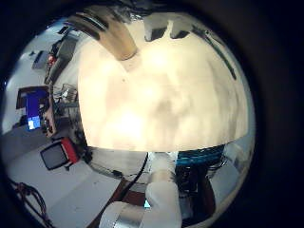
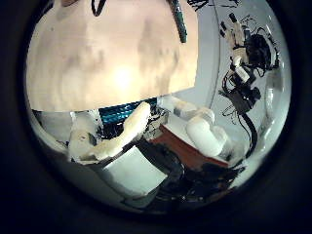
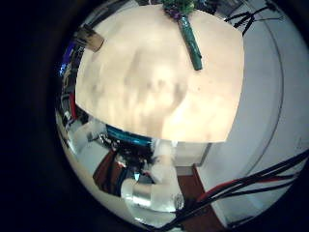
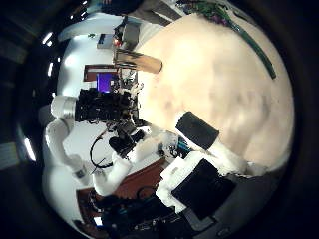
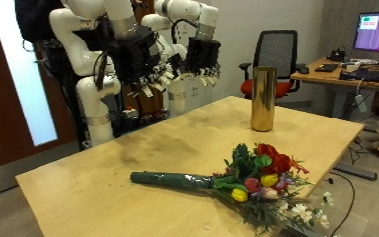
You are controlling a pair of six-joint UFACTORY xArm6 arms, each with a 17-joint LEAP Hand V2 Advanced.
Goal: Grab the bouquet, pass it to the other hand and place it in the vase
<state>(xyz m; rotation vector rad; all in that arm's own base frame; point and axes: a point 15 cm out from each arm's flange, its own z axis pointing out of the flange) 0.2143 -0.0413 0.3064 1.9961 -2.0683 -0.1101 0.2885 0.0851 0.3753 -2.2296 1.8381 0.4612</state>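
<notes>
- An office-like room surrounds a pale wooden table (image 5: 124, 163); the tabletop is light and faintly mottled, and both arms hang over its far side.
- The bouquet (image 5: 242, 182) lies flat on the table at its near side, dark green wrapped stem pointing toward the middle of the tabletop, and red, yellow and white blooms toward the near corner. The right little finger side palm view shows the same stem (image 3: 190, 41) lying on the wood.
- The vase (image 5: 262, 99), a tall gold cylinder, stands upright on the table beyond the bouquet, well apart from it, near the far edge.
- Above the table's far edge, well apart from the bouquet, the right hand (image 5: 146, 71) hangs with loose fingers, holding nothing.
- The left hand (image 5: 198, 59) hangs farther back, nearer the vase, fingers relaxed and empty.
- Behind the vase stands a red and black office chair (image 5: 276, 61), beside a desk (image 5: 347, 79) carrying a lit monitor (image 5: 378, 32).
- No writing can be read.
</notes>
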